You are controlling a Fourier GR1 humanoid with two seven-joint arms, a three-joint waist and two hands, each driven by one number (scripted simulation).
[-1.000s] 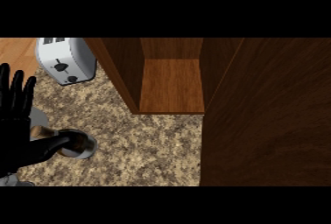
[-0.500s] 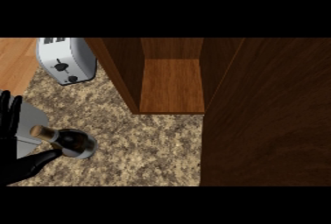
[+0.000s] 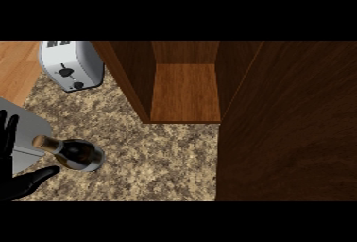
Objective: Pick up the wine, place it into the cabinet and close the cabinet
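The wine bottle [image 3: 74, 154] stands on the speckled counter at the lower left, seen from above, with its cork-coloured top leaning towards the left. My left hand [image 3: 15, 185] shows at the left edge, open. Its straight fingers [image 3: 9, 130] rise to the left of the bottle and its thumb [image 3: 39, 176] points at the bottle's base from below, with a small gap between them. The wooden cabinet [image 3: 185, 92] stands open in the upper middle with a bare shelf. Its dark door [image 3: 286, 123] fills the right side. My right hand does not show.
A white toaster [image 3: 70, 64] sits at the upper left, beside the cabinet's left wall. A flat grey shape [image 3: 29, 126] lies behind the bottle at the left edge. Speckled counter [image 3: 160, 160] runs from the bottle to the cabinet's front.
My left hand has slid down and left, off the bottle's neck, so the whole bottle now shows. The bottle, toaster and cabinet have not moved.
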